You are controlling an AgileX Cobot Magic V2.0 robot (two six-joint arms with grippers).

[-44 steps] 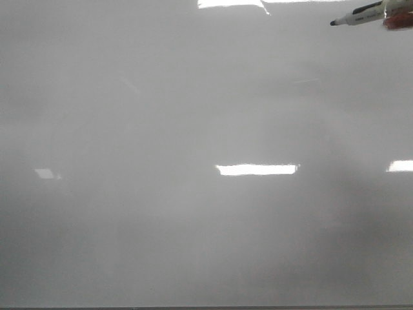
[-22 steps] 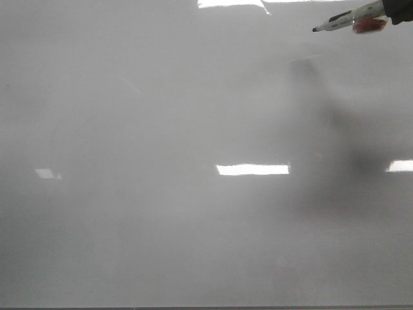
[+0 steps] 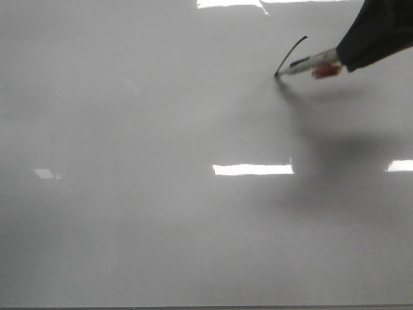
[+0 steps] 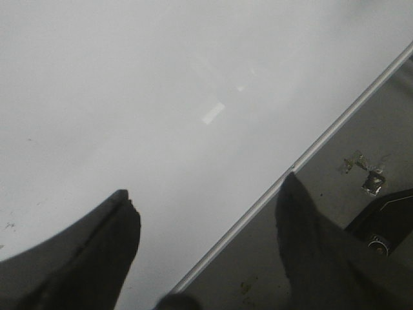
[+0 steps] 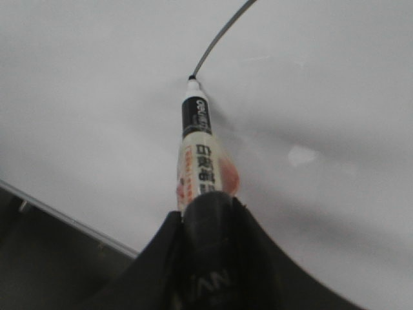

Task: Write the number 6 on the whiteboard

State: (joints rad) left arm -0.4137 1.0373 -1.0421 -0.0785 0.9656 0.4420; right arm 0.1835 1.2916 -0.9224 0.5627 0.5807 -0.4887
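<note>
The whiteboard (image 3: 161, 129) fills the front view, glossy grey-white with bright light bars. My right gripper (image 3: 352, 59) comes in from the upper right, shut on a marker (image 3: 310, 66) with a white and black barrel. The marker's black tip touches the board at the lower end of a short curved black stroke (image 3: 290, 55), the only part of the number 6 that shows. In the right wrist view the gripper (image 5: 206, 213) holds the marker (image 5: 199, 152) with its tip at the end of the stroke (image 5: 219, 35). My left gripper (image 4: 206, 213) is open and empty over the board's edge.
The whiteboard's thin metal edge (image 4: 310, 152) runs diagonally in the left wrist view, with a dark table surface (image 4: 361, 129) beyond it carrying small scraps (image 4: 364, 174). The board's front edge (image 3: 206, 307) shows at the bottom of the front view.
My right gripper moved down and left with the marker. The tip came onto the board and drew a short curved black stroke.
</note>
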